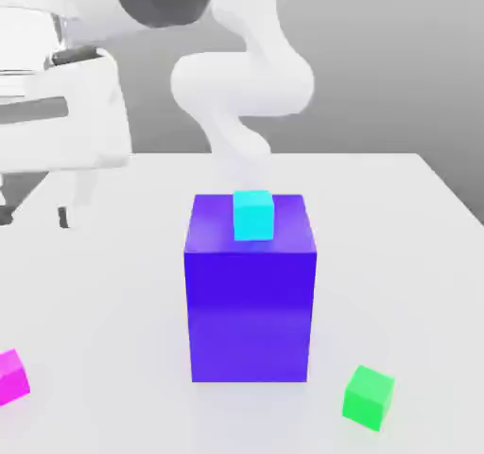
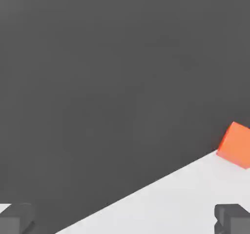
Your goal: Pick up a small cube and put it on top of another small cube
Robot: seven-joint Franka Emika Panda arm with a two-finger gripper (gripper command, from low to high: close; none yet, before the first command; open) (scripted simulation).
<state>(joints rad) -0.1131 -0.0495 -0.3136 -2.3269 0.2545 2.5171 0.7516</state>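
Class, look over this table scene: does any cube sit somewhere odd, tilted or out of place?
Nothing is tilted or damaged. One oddity: the cyan cube already sits atop the big blue block, near its middle, while the green cube and magenta cube lie apart on the table.

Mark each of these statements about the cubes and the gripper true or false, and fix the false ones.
1. The cyan cube sits on top of the big blue block. True.
2. The green cube is stacked on the magenta cube. False: they lie apart on the table, on opposite sides of the blue block.
3. The gripper is open and holds nothing. True.
4. The orange cube is clamped between the fingers. False: it rests on the table, away from them.
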